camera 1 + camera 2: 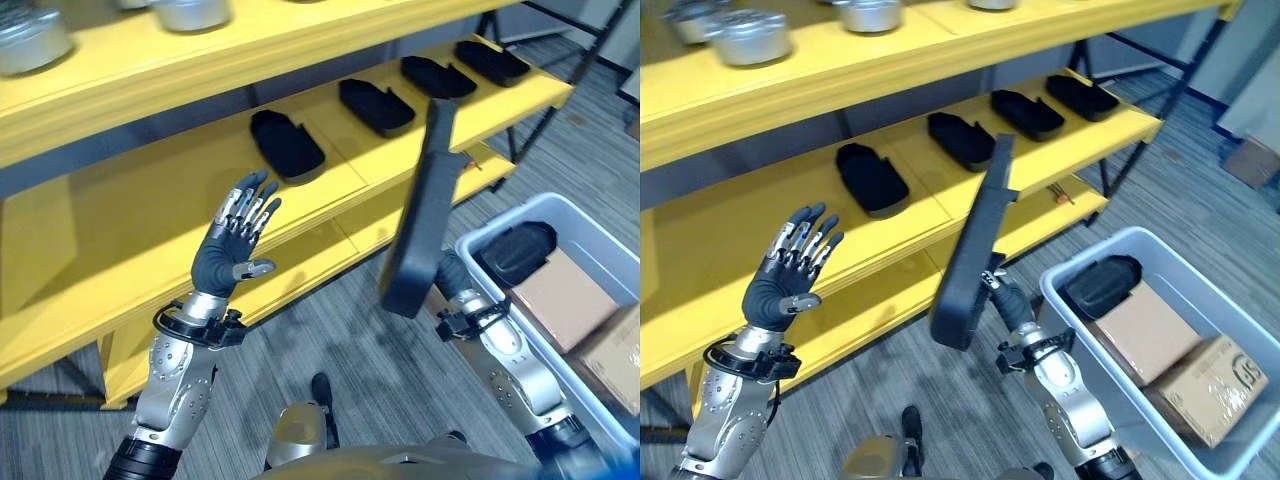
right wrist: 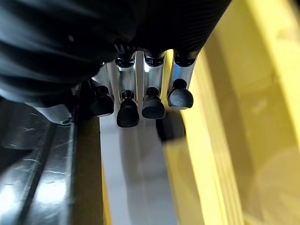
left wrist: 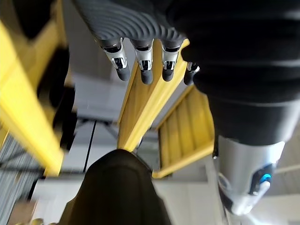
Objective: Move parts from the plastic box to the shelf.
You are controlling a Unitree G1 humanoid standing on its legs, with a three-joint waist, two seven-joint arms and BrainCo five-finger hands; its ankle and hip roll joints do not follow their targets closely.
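Grey striped carpet floor (image 1: 330,330), round metal tins (image 1: 745,35) on the top board, two brown cardboard boxes (image 1: 1210,385) side by side, dark metal frame legs (image 1: 560,95) at far right

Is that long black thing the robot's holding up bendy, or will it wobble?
The long black part probably is stiff: it stands nearly upright and straight beside the right hand. Held by its side only, it may wobble or tip. It looks light, since one hand lifts it.

Workshop or parts storeroom

Yellow shelving (image 1: 940,215) holds rows of black moulded parts (image 1: 872,178) and metal tins (image 1: 745,38); a grey plastic box (image 1: 1060,300) stands on grey carpet (image 1: 890,370).
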